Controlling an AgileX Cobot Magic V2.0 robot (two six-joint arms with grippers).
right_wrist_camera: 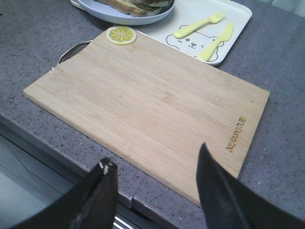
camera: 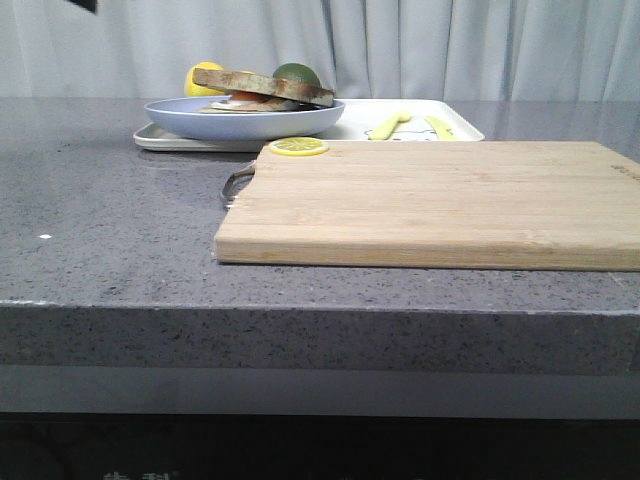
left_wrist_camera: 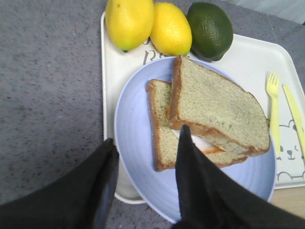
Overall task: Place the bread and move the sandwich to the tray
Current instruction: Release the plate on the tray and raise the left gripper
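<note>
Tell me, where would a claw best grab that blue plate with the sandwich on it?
Probably by the rim of the blue plate, on the bare side nearest the left gripper, whose open fingers already straddle that edge. The plate is shallow and its thin lip overhangs the tray there, so one finger could slip underneath. The sandwich sits farther in, away from the pinch.

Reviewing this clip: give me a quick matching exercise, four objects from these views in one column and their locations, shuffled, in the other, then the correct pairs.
Things:
1. lemon slice
2. top bread slice
3. yellow fork
4. blue plate

Places:
A. lying flat on the white tray, beside the knife
B. at a corner of the cutting board
C. resting on the tray, in front of the lemons and the lime
D. laid over the lower slice and egg

Pairs: 1-B, 2-D, 3-A, 4-C
</note>
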